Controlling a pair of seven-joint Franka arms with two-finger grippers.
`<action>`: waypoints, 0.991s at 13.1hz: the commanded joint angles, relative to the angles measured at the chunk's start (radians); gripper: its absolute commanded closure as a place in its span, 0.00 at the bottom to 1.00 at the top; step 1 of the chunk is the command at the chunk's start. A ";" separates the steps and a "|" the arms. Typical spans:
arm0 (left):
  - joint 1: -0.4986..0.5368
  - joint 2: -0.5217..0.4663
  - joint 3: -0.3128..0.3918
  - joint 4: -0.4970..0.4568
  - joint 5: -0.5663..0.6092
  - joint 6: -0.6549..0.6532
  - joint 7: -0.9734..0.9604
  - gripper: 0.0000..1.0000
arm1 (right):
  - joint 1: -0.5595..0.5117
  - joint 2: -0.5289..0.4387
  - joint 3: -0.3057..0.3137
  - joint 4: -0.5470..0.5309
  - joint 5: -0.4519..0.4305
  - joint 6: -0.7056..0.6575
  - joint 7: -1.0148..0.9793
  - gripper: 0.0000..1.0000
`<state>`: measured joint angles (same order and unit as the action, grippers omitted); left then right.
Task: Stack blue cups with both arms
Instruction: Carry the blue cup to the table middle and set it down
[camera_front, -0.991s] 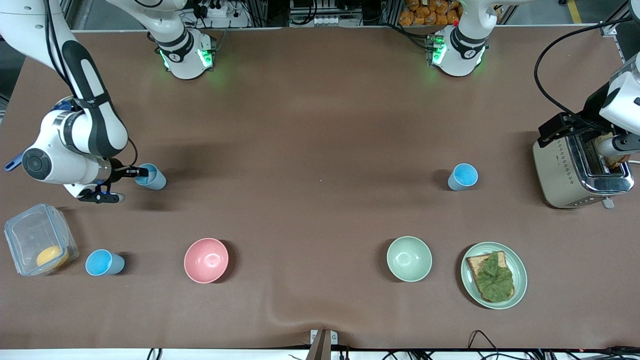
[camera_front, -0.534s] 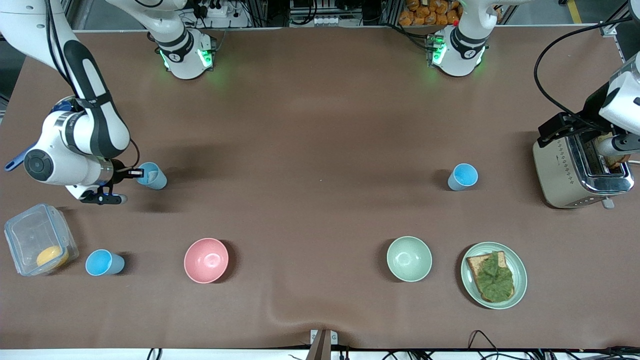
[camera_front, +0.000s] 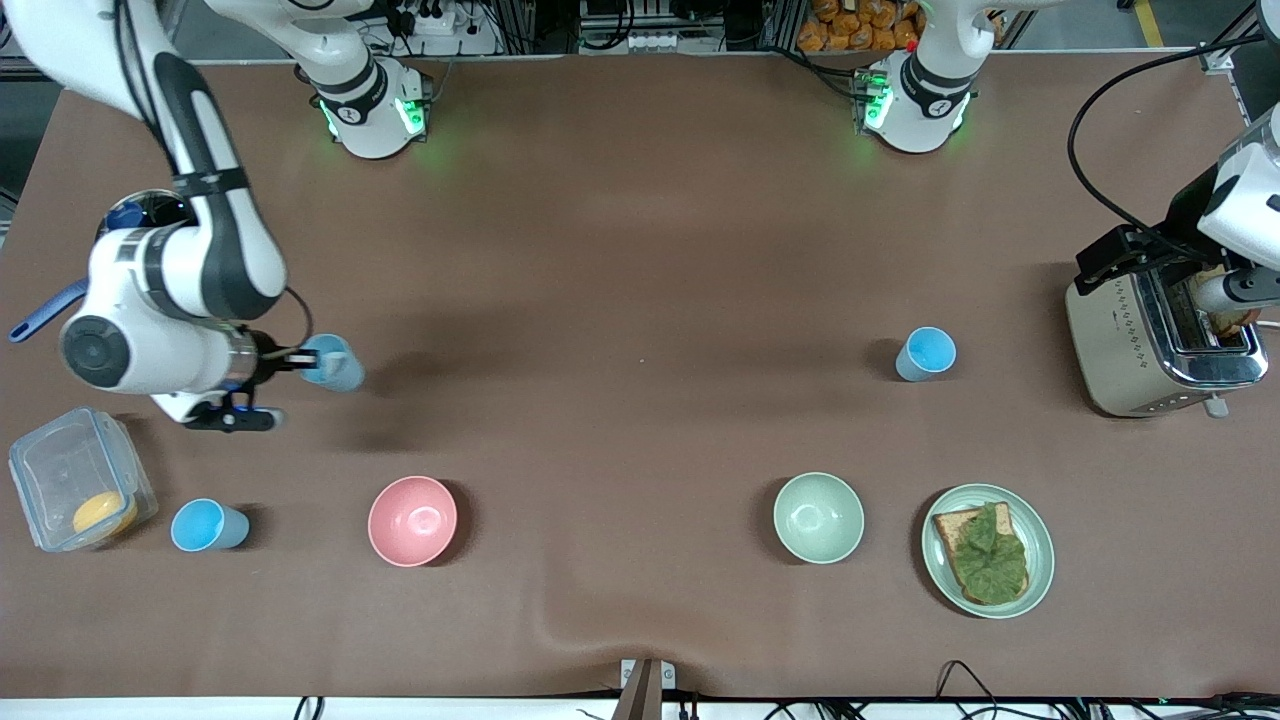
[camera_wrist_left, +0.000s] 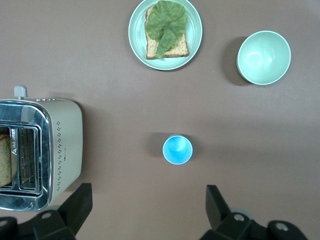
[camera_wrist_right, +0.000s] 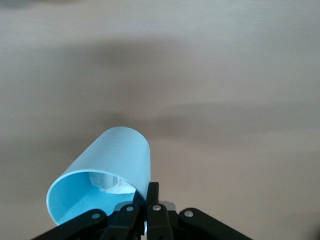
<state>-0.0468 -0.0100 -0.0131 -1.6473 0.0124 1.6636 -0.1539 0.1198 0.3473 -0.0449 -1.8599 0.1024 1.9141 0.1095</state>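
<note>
From the front view I see the right pincer (camera_front: 300, 357) clamped on the rim of a blue cup (camera_front: 335, 364), holding it over the bench (camera_front: 640, 250) toward the right arm's end. A second blue cup (camera_front: 205, 526) stands upright on the bench, nearer to the front camera, between a clear lidded box (camera_front: 75, 490) with something yellow in it and a pink bowl (camera_front: 412, 520). A third blue cup (camera_front: 925, 353) stands toward the left arm's end, near a toaster (camera_front: 1150, 345). Nearer to the camera than that cup sit a pale green bowl (camera_front: 818, 517) and a green plate (camera_front: 1030, 590) carrying bread topped with a leaf. The left arm waits over the toaster; its pincer is visible here.

In the left wrist view I look straight down: the left pincer (camera_wrist_left: 147, 207) stands wide, holding nothing, with its two dark fingers (camera_wrist_left: 75, 207) well apart. The bright blue cup (camera_wrist_left: 177, 149) shows between them on the bench below, with the toaster (camera_wrist_left: 35, 150), the plate (camera_wrist_left: 192, 47) and the green bowl (camera_wrist_left: 263, 57) around it.

In the right wrist view the right pincer (camera_wrist_right: 150, 197) is squeezed tight on the wall of the held cup (camera_wrist_right: 110, 175), one finger inside and one outside. The cup is tilted, mouth toward the camera, with a white fleck inside, and it is clear of the bench.
</note>
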 joint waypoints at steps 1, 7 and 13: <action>0.001 0.010 -0.005 0.027 0.026 -0.022 0.001 0.00 | 0.173 0.031 -0.010 0.092 0.049 -0.020 0.248 1.00; 0.004 0.010 -0.005 0.026 0.026 -0.022 0.001 0.00 | 0.490 0.240 -0.010 0.358 0.166 -0.004 0.669 1.00; 0.005 0.010 -0.005 0.026 0.026 -0.022 0.001 0.00 | 0.601 0.397 0.002 0.476 0.183 0.183 0.746 1.00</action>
<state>-0.0464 -0.0081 -0.0126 -1.6453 0.0125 1.6626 -0.1539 0.6964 0.7076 -0.0383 -1.4310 0.2561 2.0757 0.8359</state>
